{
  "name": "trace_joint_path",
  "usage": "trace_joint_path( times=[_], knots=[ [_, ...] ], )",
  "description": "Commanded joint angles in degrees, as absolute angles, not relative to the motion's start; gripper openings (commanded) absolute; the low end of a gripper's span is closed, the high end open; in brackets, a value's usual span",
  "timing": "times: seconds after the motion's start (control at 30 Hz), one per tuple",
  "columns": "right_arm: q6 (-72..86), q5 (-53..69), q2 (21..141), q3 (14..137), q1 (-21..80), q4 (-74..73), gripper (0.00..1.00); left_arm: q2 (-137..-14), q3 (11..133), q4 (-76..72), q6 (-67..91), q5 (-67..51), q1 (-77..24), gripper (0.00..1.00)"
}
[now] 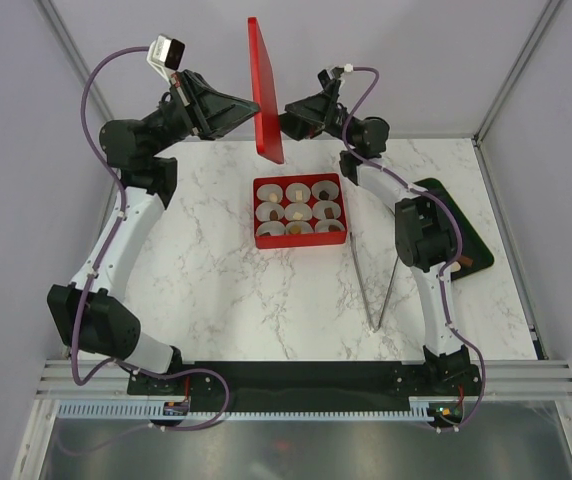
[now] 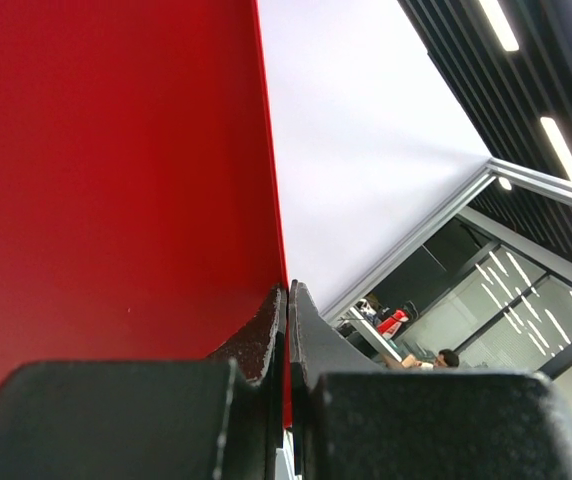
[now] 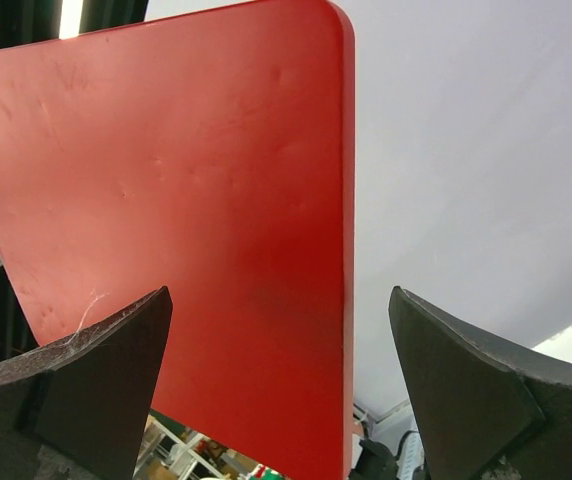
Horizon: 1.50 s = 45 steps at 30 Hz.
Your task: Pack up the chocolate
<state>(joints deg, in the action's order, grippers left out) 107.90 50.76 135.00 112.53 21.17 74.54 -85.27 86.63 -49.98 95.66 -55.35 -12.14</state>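
Starting at the left end effector [image 2: 287, 300], its two fingers are seen pressed shut on the edge of a flat red lid [image 1: 264, 90], which is held on edge in the air with its long axis nearly vertical. The right end effector [image 3: 276, 310] is found on the lid's opposite face with its fingers spread wide. The panel is framed between them but is not pinched.

Below the lid's lower corner, and toward the arm bases, a red nine-compartment box [image 1: 298, 181] rests on the marble counter [image 1: 216, 270]. White paper cups [image 1: 269, 203] line its cells. The chocolate [image 1: 296, 212] is seen as small tan and brown lumps in the cups of the far and middle rows. The near row's contents cannot be made out.

Packing is judged nearly done, with closing as the step in hand. The coming move turns on the lid being tipped from upright to flat and lowered toward the bases onto the box, which lies about midway between the two arms.

Metal tongs [image 1: 376, 290] and a dark tray [image 1: 471, 240] are left on the counter by the right arm.
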Motion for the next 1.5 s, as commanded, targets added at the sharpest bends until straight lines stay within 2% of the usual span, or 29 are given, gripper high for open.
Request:
trace_joint_path(
  times=[0.0,0.13,0.27,0.37,0.47,0.57,0.67,0.8,0.9,0.93,1.1,1.13,1.17,1.23,1.3,1.47],
  knots=[
    [111.3,49.0,135.1,115.7,21.4,100.7,0.98,-85.4,89.7,-56.2,97.8,-52.3,-12.5,0.02],
    [113.1,49.7,134.9,117.9,21.5,100.8,0.97,-85.6,89.5,-56.5,97.7,-52.3,-12.4,0.02],
    [114.2,48.3,134.3,117.7,21.0,100.9,0.88,-85.9,87.6,-56.3,97.5,-53.4,-11.7,0.03],
    [114.5,47.2,134.5,119.6,20.6,100.9,0.87,-87.2,85.7,-55.6,96.8,-55.5,-8.3,0.02],
    [116.7,46.6,137.5,128.0,20.5,100.8,0.85,-89.5,82.8,-63.1,102.4,-54.5,-4.3,0.03],
    [120.8,45.1,141.3,136.1,20.2,100.7,0.83,-90.7,82.3,-63.4,104.0,-54.4,-1.9,0.03],
    [120.8,45.9,140.3,133.1,20.0,100.6,0.8,-91.8,83.0,-61.9,102.6,-55.3,-1.2,0.03],
    [116.8,50.0,135.5,122.8,19.8,100.5,0.73,-94.0,81.9,-59.8,100.1,-56.1,-1.2,0.03],
    [115.7,51.1,133.9,119.2,18.8,100.5,0.55,-95.0,79.0,-61.7,100.4,-56.4,-0.9,0.03],
    [115.5,51.1,133.2,116.9,18.4,100.5,0.45,-95.7,78.2,-62.4,100.1,-56.6,-0.5,0.03],
    [115.6,52.4,130.8,109.5,14.6,100.4,0.2,-98.5,70.4,-62.2,98.9,-57.6,3.8,0.03],
    [115.4,53.3,129.9,107.5,14.2,99.9,0.06,-98.8,69.4,-62.2,98.9,-57.6,4.2,0.03],
    [115.0,54.5,129.6,106.5,13.9,99.7,0.0,-98.6,67.3,-64.0,97.3,-59.2,4.6,0.03],
    [112.7,57.1,127.7,102.5,13.1,97.6,0.0,-97.7,63.9,-60.4,93.7,-59.2,5.6,0.3],
    [106.0,57.6,124.7,96.2,12.7,94.2,0.0,-96.3,62.3,-55.2,88.6,-59.4,6.2,0.41],
    [93.6,56.2,118.7,86.6,12.6,80.6,0.0,-94.2,58.3,-47.1,79.5,-61.3,7.5,0.5]
  ],
)
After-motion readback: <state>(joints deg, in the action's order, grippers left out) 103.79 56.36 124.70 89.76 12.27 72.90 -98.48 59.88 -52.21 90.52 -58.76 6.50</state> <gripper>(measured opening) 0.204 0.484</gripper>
